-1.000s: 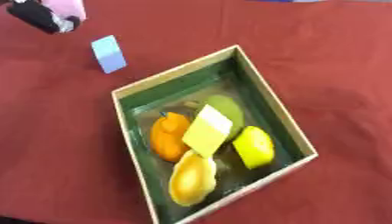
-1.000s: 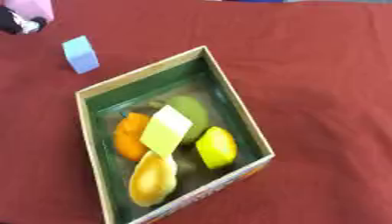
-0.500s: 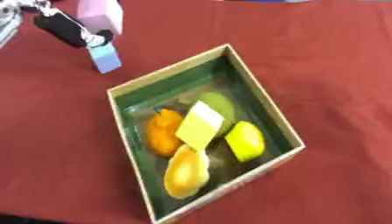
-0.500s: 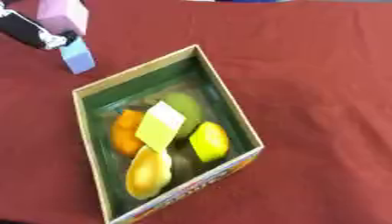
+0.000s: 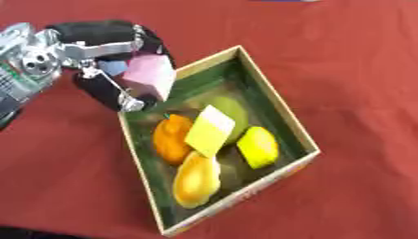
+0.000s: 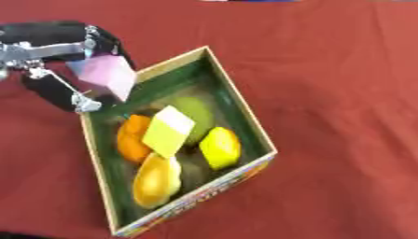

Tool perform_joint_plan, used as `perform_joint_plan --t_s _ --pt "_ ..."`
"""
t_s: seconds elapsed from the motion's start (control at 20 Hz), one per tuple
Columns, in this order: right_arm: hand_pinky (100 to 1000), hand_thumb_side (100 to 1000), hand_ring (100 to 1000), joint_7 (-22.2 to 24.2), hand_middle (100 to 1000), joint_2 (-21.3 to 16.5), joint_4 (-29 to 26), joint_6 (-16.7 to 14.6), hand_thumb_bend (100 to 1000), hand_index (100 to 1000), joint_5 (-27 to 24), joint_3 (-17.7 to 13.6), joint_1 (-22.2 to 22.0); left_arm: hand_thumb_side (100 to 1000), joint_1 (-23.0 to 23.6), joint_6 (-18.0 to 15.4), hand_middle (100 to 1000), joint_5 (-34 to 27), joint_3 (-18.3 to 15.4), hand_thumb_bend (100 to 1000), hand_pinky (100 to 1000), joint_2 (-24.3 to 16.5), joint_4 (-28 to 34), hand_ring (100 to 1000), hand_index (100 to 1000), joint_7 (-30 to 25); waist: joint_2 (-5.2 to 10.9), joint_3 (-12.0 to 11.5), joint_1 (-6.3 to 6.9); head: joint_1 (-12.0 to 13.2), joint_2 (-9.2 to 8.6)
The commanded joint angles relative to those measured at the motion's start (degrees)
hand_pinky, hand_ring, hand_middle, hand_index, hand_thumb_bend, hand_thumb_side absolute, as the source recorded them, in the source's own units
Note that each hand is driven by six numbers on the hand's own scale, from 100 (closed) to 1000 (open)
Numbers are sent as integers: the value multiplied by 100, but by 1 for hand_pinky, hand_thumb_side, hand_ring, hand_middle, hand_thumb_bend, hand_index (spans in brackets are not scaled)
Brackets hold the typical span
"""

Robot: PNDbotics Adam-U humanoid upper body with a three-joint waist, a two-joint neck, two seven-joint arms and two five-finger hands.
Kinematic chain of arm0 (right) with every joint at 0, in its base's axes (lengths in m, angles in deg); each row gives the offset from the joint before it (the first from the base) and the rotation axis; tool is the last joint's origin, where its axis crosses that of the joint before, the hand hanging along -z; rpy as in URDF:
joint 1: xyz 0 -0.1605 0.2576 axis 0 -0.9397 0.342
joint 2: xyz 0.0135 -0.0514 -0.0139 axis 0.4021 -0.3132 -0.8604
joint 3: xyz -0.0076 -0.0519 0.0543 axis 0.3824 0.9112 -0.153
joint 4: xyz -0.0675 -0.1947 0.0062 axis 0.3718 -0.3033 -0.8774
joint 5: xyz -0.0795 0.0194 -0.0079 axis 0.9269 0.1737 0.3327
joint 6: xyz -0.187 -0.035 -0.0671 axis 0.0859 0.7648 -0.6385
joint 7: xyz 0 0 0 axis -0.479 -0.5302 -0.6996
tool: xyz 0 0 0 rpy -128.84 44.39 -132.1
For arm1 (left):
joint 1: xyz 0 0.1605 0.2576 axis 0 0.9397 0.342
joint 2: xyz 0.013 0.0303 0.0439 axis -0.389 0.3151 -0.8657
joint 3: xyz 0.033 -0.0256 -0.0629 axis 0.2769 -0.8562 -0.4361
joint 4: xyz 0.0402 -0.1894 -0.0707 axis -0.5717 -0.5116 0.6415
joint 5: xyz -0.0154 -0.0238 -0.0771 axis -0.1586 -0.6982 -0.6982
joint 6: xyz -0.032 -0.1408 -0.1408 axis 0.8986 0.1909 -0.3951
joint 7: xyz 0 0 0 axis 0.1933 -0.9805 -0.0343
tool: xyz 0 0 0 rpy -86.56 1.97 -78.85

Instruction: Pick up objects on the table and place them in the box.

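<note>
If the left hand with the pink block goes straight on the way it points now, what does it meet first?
Probably the box's far-left rim: the left hand holds the pink block at that corner, pointing toward the box. If it clears the rim, the orange fruit comes next; height is unclear.

Red tablecloth (image 5: 343, 60) covers whole table; dark blue strip (image 5: 282, 1) at far edge.

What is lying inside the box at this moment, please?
Inside the box: an orange fruit, a green fruit, a lemon, a yellow-orange fruit and a pale yellow block on top. The block covers what lies underneath.
</note>
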State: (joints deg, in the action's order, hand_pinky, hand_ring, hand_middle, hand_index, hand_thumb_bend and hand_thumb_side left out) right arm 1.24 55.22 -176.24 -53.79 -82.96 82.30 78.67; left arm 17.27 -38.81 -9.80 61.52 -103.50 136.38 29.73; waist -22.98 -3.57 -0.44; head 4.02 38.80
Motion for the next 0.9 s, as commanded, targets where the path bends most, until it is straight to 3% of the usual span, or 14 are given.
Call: perform_joint_plan --t_s 0.05,0.35,0.55,0.65,0.75,0.9 --pt "841 725 801 22 689 -136 -85 2 100 830 -40 -30 57 158 -22 154 677 225 64 321 796 -140 494 717 785 -257 139 12 5 32 4" --pt "840 728 801 11 688 -98 -85 17 100 830 -39 -40 53 203 -47 297 722 436 143 385 809 4 900 744 845 -661 112 40 7 24 19" --pt "840 728 801 8 688 -84 -85 21 100 829 -37 -40 53 360 -70 222 814 545 123 552 855 59 908 814 893 -780 103 57 12 -1 35" --pt "840 729 801 6 688 -83 -85 21 100 829 -36 -40 51 413 -67 175 821 674 101 583 867 64 908 825 906 -860 101 64 13 -13 42" --pt "840 728 801 4 688 -80 -85 23 100 829 -37 -40 49 477 -60 110 833 791 84 591 880 72 908 837 917 -950 105 68 15 -26 46" --pt "839 729 801 0 689 -77 -85 25 100 829 -40 -41 44 499 -50 22 835 912 31 584 881 76 908 839 919 -1010 117 70 16 -45 52"
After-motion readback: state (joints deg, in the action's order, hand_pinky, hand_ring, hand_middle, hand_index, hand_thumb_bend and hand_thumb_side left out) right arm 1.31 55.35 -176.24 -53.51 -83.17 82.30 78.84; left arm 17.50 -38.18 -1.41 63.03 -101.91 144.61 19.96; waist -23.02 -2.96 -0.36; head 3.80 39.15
